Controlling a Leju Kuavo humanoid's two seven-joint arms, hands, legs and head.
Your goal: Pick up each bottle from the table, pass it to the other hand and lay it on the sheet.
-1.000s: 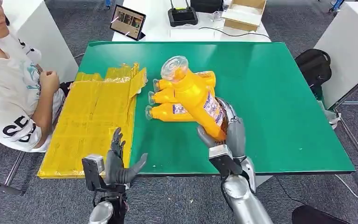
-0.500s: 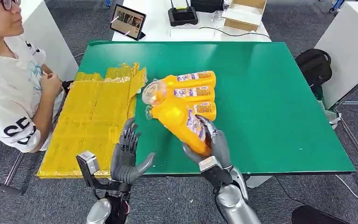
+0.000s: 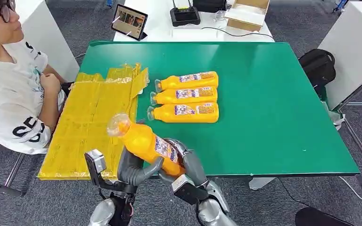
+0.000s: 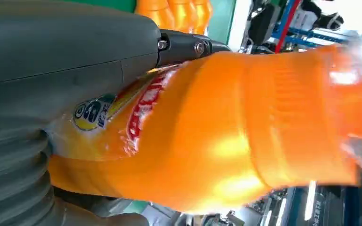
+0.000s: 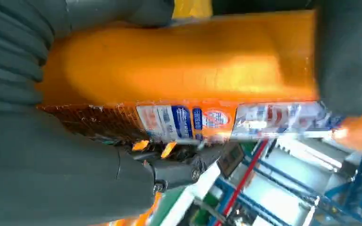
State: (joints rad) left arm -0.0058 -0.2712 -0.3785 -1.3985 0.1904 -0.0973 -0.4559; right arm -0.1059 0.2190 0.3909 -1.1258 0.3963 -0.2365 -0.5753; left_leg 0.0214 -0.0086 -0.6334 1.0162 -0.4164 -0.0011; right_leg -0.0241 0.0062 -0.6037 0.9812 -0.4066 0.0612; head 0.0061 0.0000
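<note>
from the head view you see the right hand point(image 3: 187, 165) gripping an orange bottle point(image 3: 143, 141) at the green table point(image 3: 283, 103)'s near edge, cap tilted toward the yellow sheet point(image 3: 92, 117), the left hand point(image 3: 133, 170) cupping it for the pass. left wrist view: open fingers lie along the label side, thumb at the bottle's other side. right wrist view: fingers clamp the label, bearing the weight.

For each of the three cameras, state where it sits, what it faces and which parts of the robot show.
Head view: high, facing down at green table; both arms; left hand, right hand.
Left wrist view: behind left hand, facing the held bottle.
Right wrist view: behind right hand, facing the bottle's label.
Shared: the held bottle.
</note>
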